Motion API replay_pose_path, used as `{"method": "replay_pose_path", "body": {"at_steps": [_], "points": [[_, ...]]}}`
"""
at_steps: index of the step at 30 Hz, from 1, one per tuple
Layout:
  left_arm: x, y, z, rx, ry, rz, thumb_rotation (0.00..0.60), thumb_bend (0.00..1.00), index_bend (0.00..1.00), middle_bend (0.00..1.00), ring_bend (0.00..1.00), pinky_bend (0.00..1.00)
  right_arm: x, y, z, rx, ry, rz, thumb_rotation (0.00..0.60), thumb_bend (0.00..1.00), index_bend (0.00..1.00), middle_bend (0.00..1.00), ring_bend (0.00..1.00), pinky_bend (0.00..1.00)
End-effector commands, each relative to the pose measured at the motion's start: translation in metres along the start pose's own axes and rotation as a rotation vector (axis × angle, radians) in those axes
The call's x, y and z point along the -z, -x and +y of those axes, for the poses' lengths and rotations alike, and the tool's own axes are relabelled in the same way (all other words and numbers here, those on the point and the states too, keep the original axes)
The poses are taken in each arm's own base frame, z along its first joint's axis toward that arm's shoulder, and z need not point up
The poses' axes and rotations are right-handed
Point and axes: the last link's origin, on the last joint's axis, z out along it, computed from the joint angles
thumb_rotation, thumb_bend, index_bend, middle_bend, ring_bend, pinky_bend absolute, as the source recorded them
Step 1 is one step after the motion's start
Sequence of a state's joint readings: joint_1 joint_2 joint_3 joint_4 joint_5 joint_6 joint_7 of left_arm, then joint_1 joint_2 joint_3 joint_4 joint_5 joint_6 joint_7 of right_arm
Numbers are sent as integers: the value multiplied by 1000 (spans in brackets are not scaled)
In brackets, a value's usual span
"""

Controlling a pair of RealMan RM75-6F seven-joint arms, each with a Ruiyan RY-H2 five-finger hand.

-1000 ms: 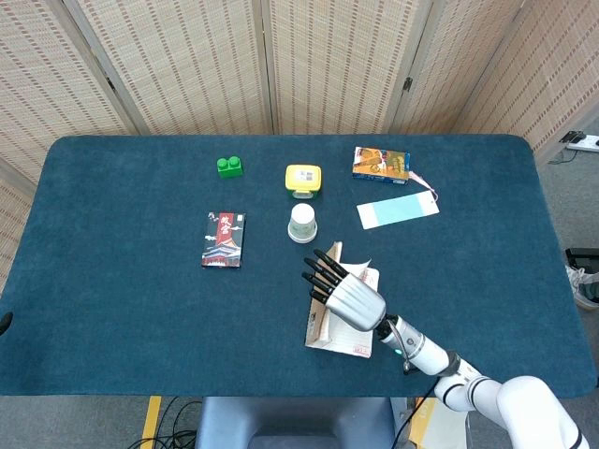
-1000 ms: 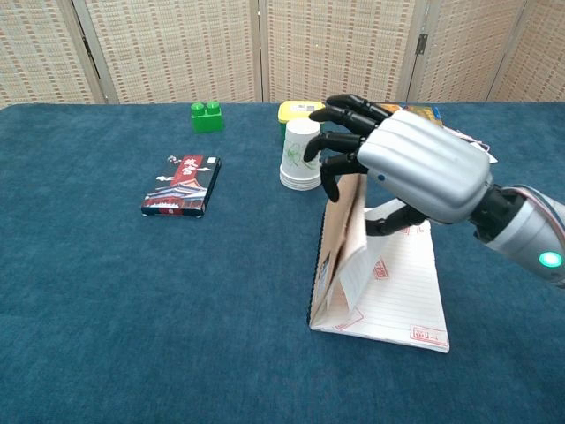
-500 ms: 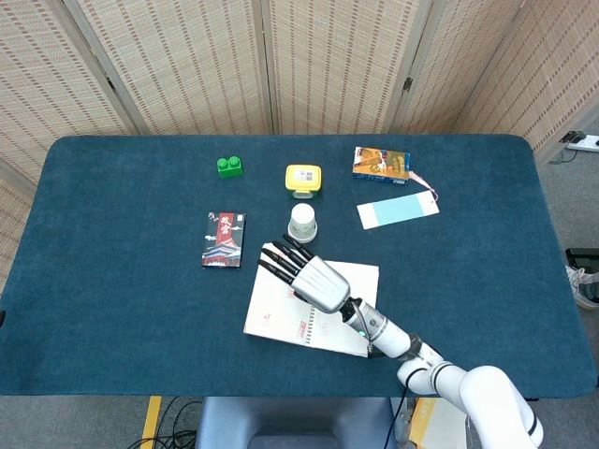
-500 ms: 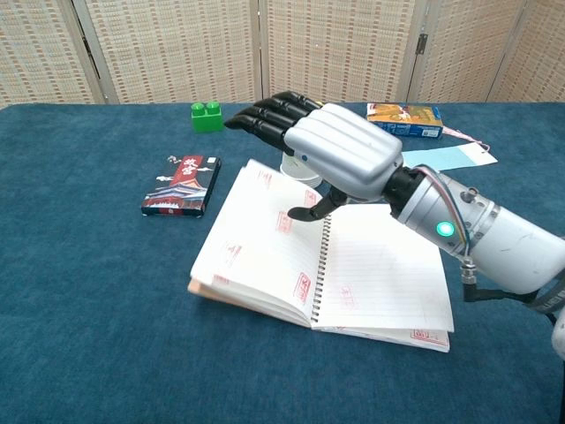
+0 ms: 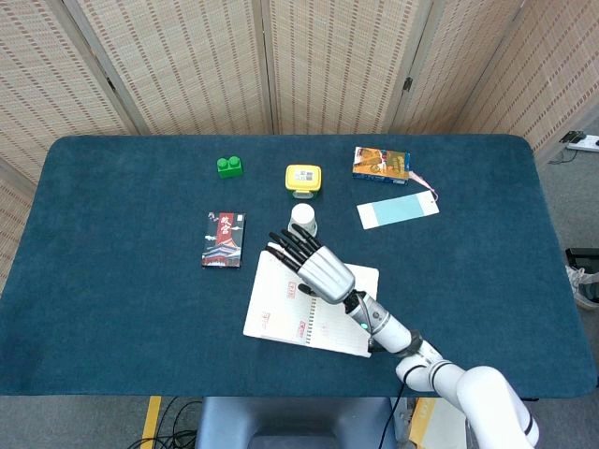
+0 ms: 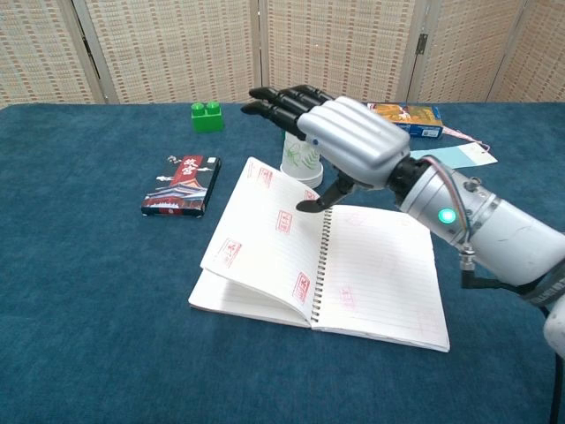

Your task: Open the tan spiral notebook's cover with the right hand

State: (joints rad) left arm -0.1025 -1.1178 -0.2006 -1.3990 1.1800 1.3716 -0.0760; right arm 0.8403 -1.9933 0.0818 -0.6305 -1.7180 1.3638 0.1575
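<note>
Notebook point(image 6: 353, 283) lies open at center of frame in both views, lined pages w/ red stamps facing up, spiral binding point(image 6: 320, 265) running down the middle; left-hand leaves are fanned, top ones lifted a bit off the stack below. Right hand point(image 6: 340, 141) hovers above the notebook's upper part, palm down, fingers straight and spread, pointing toward upper left of chest view; thumb tip sits just over the page near the top of the spiral, can't tell if it touches. Nothing held, hand released. In head view the same hand point(image 5: 314, 264) covers the notebook's point(image 5: 281, 313) upper middle, forearm running off to lower right. White paper cup point(image 6: 298, 161), upside down, stands just behind the notebook, partly hidden by the hand. Red-black packet point(image 6: 182, 185) lies left of the notebook, well apart. Green block point(image 5: 229, 166) upper left-center; yellow box point(image 5: 302, 178) behind the cup; colorful carton point(image 5: 381, 164) upper right, light blue card point(image 5: 398, 210) just below it. All on blue table point(image 5: 112, 281). Left hand not seen in either view.
</note>
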Motion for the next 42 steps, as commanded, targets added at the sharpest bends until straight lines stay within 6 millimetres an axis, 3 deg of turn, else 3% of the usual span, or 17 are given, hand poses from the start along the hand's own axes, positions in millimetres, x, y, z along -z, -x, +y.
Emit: {"method": "replay_pose_path", "body": {"at_steps": [1,7,15,21,28,42], "points": [[5,-1,5,-13,18,7,600,275,98,85,78,170,50,-45,32,70,132,23,600,148,0,0,0,0],[13,0,18,-49,59,20,600,274,103,85,78,170,125,-106,52,108,349,-78,600,146,0,0,0,0],[26,1,32,-81,109,36,600,275,108,85,78,170,215,-137,65,107,588,-143,600,146,0,0,0,0],[35,-2,40,-86,146,54,600,275,108,84,78,170,267,-155,74,176,796,-108,600,151,0,0,0,0],[46,-4,48,-88,183,59,600,275,108,85,78,170,295,-169,82,170,941,-104,600,172,0,0,0,0],[51,-6,50,-92,198,67,600,274,108,85,78,170,301,-174,90,128,963,-127,600,177,0,0,0,0]]}}
